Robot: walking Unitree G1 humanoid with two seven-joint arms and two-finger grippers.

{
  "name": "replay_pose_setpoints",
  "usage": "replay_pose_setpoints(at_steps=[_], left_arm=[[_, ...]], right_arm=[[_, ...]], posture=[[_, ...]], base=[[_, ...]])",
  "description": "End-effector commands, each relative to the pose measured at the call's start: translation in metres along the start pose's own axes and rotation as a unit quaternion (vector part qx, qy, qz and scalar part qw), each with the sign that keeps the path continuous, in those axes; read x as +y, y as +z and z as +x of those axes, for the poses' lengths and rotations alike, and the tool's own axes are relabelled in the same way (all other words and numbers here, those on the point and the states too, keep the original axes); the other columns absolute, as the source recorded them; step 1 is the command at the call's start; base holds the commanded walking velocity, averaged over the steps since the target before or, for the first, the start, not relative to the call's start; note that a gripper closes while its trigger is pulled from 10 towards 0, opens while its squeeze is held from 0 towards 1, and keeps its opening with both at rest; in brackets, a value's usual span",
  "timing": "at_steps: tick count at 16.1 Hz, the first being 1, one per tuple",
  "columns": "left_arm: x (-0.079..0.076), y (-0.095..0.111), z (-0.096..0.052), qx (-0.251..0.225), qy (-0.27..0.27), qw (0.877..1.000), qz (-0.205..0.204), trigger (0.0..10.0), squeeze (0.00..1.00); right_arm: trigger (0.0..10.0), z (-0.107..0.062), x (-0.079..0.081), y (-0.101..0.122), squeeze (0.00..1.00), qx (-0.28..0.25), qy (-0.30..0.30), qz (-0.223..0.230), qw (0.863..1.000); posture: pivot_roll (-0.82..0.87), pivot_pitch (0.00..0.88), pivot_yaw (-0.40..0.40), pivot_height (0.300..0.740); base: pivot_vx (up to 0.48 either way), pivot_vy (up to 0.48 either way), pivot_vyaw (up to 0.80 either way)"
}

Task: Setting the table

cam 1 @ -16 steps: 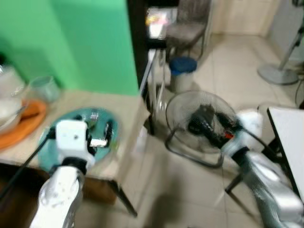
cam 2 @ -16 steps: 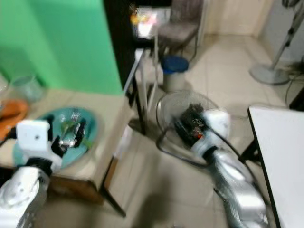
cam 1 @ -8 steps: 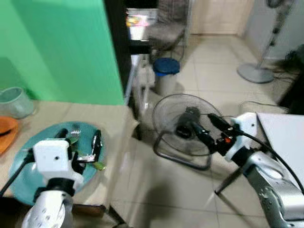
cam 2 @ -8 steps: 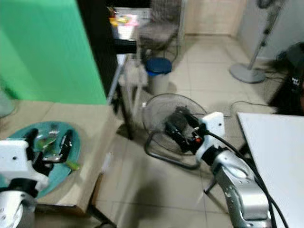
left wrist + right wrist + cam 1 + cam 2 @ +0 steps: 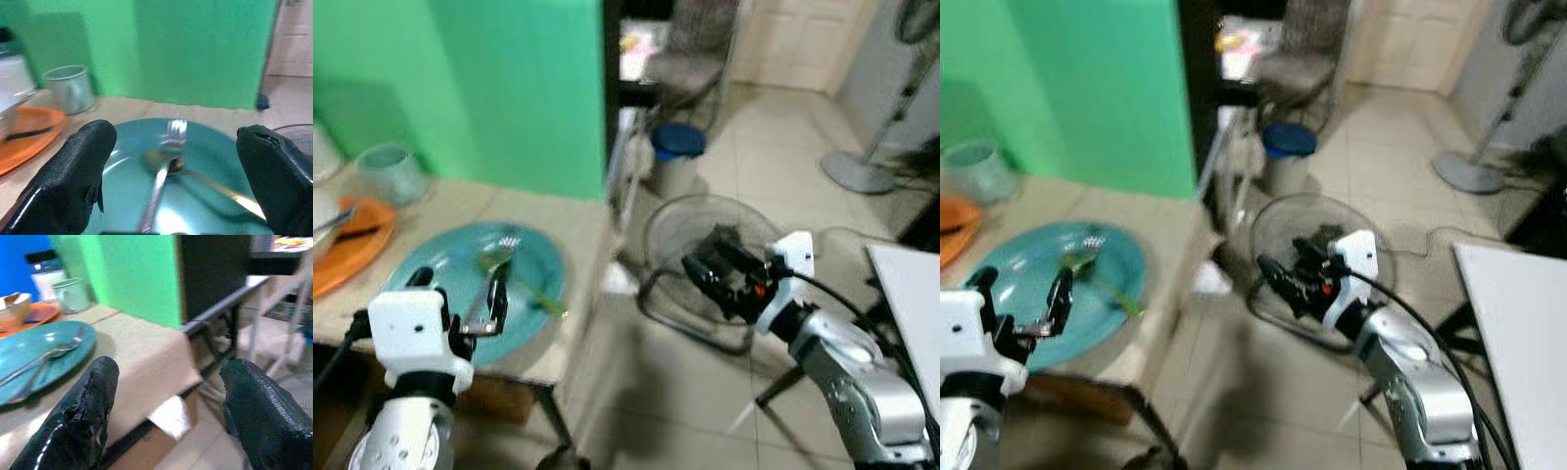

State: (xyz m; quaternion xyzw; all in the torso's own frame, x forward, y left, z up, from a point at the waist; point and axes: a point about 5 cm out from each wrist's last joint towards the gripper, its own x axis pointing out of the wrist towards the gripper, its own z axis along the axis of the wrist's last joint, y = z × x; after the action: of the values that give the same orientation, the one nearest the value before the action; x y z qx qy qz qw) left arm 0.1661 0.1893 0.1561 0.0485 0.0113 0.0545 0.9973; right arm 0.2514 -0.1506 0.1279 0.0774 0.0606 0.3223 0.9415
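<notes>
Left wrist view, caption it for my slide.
Open left claw hovers over a teal plate holding a fork and spoon, on the beige table.

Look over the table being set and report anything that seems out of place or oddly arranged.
A fork and spoon lie crossed on the teal plate rather than beside it, and the plate sits close to the table corner. Nothing looks spilled or broken.

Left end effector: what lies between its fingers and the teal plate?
Nothing: left wrist view shows left end effector open, fingers either side of the teal plate holding a fork and spoon.
</notes>
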Motion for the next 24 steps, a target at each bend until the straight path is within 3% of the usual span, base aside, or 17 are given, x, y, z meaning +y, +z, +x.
replay_pose_setpoints(at_steps=[1, 4, 10, 15, 18, 20, 24], left_arm=[[-0.002, 0.003, -0.001, -0.001, 0.002, 1.0, 0.004, 10.0, 0.0], [-0.005, 0.001, 0.002, 0.006, 0.001, 1.0, 0.006, 10.0, 0.0], [-0.003, 0.001, 0.007, 0.009, -0.002, 1.0, 0.009, 10.0, 0.0], [-0.002, -0.001, 0.019, 0.009, -0.016, 1.0, 0.021, 10.0, 0.0], [-0.01, -0.001, 0.038, 0.006, -0.059, 0.998, 0.031, 10.0, 0.0], [-0.011, 0.0, 0.043, 0.005, -0.065, 0.997, 0.029, 10.0, 0.0], [-0.016, 0.001, 0.05, 0.004, -0.065, 0.998, 0.008, 10.0, 0.0]], right_arm=[[10.0, 0.004, 0.0, 0.003, 0.0, 0.0, 0.007, 0.0, 1.0], [10.0, 0.004, -0.003, 0.005, 0.0, -0.013, -0.01, 0.023, 1.0], [10.0, 0.003, -0.006, 0.002, 0.0, -0.026, -0.062, 0.056, 0.996], [10.0, -0.001, -0.016, 0.002, 0.0, -0.035, -0.137, 0.076, 0.987], [10.0, -0.008, -0.03, 0.002, 0.0, -0.028, -0.191, 0.058, 0.98], [10.0, -0.01, -0.036, 0.004, 0.0, -0.023, -0.22, 0.054, 0.974], [10.0, -0.003, -0.027, 0.014, 0.0, -0.022, -0.192, 0.025, 0.981]], posture=[[-0.01, 0.039, 0.004, 0.74], [-0.01, 0.037, 0.004, 0.74], [-0.01, 0.021, 0.011, 0.74], [-0.02, 0.0, 0.023, 0.74], [-0.04, 0.0, 0.041, 0.74], [-0.04, 0.0, 0.042, 0.74], [-0.05, 0.002, 0.026, 0.74]], base=[[0.0, 0.0, 0.8], [0.0, 0.0, 0.69], [0.0, 0.0, 0.0], [0.0, 0.396, 0.0], [0.0, 0.411, 0.0], [0.0, 0.411, 0.0], [0.0, 0.097, 0.0]])
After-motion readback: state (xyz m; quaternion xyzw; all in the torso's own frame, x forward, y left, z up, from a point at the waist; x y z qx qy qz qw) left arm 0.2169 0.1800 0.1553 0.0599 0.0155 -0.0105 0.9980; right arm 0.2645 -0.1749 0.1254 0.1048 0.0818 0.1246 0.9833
